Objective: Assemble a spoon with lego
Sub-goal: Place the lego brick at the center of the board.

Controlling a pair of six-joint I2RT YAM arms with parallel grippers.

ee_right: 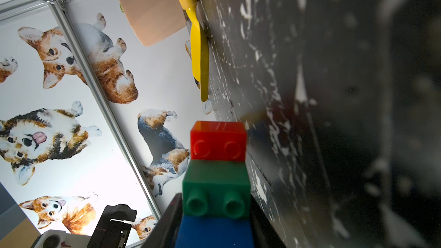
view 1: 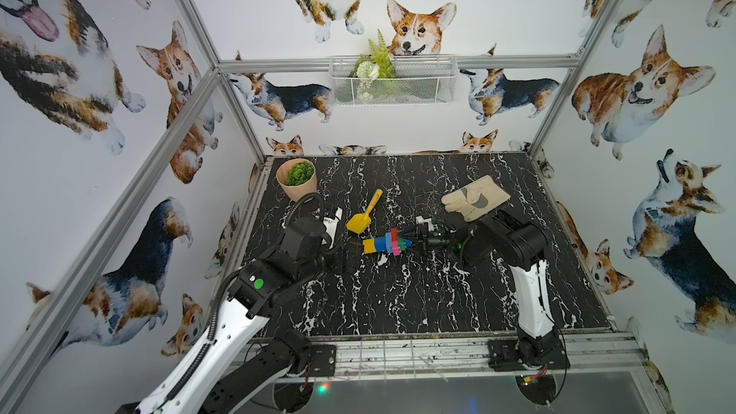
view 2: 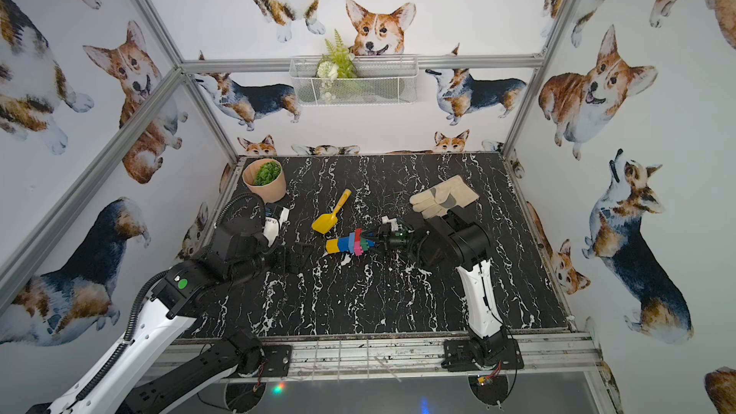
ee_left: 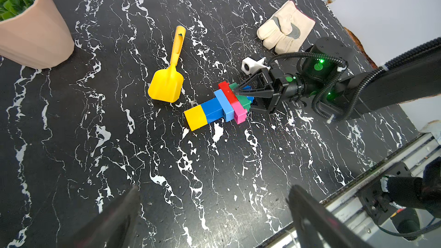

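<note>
Pointing stem-first at our gaping left gripper [ee_left: 213, 189], the spoon [ee_left: 216, 109] ends inside our right gripper [ee_left: 238, 94]; it is clamped there.

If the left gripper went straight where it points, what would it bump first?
Probably the yellow end of the spoon, just ahead of the open left gripper. Depth is unclear, so it might touch the table first.

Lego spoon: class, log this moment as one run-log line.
spoon: held just above table | right gripper: jaws flank its wide end, holding it | left gripper: open, empty, apart
</note>
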